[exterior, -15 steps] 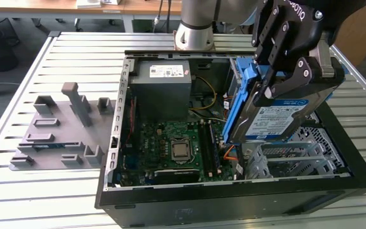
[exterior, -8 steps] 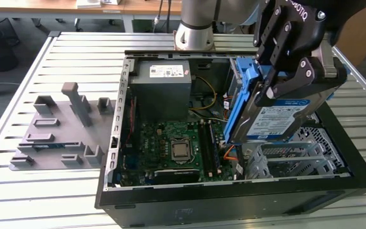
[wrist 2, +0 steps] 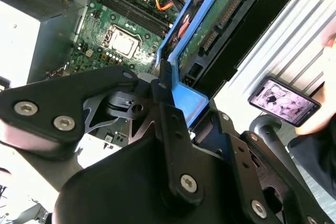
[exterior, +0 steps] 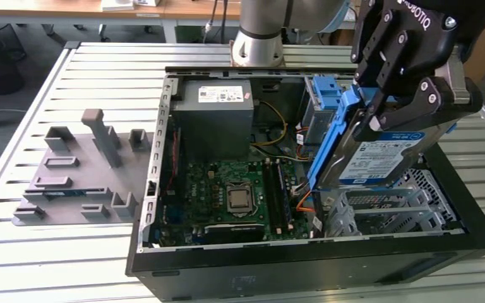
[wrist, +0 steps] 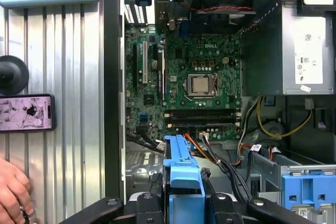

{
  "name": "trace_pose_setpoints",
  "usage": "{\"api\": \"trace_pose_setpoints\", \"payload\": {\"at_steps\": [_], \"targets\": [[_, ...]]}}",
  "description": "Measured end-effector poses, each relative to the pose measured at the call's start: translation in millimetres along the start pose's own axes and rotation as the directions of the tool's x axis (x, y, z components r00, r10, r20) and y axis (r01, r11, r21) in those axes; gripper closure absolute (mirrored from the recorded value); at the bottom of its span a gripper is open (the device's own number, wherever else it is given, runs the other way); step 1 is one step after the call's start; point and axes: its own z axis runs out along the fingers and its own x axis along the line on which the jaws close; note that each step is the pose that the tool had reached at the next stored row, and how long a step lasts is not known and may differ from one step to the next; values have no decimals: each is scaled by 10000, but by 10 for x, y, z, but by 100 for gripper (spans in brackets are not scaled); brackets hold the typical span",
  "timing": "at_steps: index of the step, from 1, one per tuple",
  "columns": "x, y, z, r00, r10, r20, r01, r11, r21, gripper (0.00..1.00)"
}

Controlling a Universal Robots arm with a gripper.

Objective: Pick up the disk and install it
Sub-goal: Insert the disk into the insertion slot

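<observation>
While the hand (exterior: 404,108) keeps a steady grip on the disk (exterior: 376,158), it is holding it tilted, with the low end pointing down into the open computer case (exterior: 310,255). The disk is hanging over the metal drive cage (exterior: 390,211) at the exterior view's right. The tilt is probably helping the disk clear the case wall and line up with the cage. It is not seated yet, and I cannot tell if it is touching the cage. The grip is going across the blue carrier frame (wrist: 182,174), which I judge is leaving the long side rails free for sliding in. The case is lying on its side on the counter (exterior: 23,252) with the lid off, giving access from above. Sitting inside are the motherboard (exterior: 234,196), the grey power supply (exterior: 217,104), cables, and a second blue bracket (exterior: 327,95) in a bay just beside the disk. A grey fixture plate (exterior: 78,173) with upright holders is lying on the counter at the exterior view's left, apart from the case.
</observation>
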Motion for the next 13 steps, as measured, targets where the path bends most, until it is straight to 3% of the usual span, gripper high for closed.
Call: {"api": "trace_pose_setpoints", "payload": {"at_steps": [13], "targets": [[0,-3,3,10000,-1,0,1,10000,0,64]]}}
